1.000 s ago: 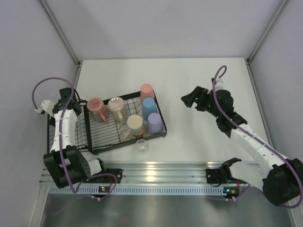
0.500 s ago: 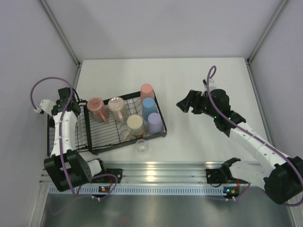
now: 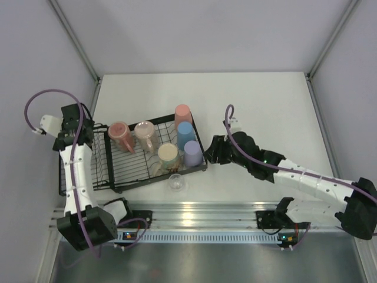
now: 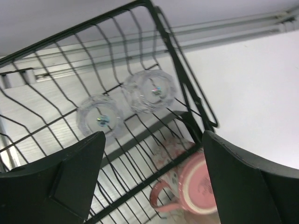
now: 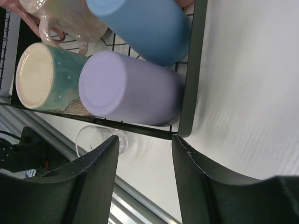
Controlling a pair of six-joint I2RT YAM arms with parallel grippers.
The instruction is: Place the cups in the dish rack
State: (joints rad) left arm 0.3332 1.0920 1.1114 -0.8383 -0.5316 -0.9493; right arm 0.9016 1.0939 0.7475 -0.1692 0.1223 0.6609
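— At the left end of the dish rack (image 4: 180, 59), how is the left hand (image 4: 153, 135)?
— Wide open, empty. Two clear glasses (image 4: 99, 120) lie among the wires below it.
— And the right hand (image 5: 145, 140)?
— Fingers parted, holding nothing, at the rack's corner beside the lavender tumbler (image 5: 128, 88). A lone glass (image 5: 96, 137) stands outside on the tabletop (image 5: 243, 93).

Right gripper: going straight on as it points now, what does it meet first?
The right gripper would probably meet the dish rack rim first, the lavender cup right behind it; depth is unclear.
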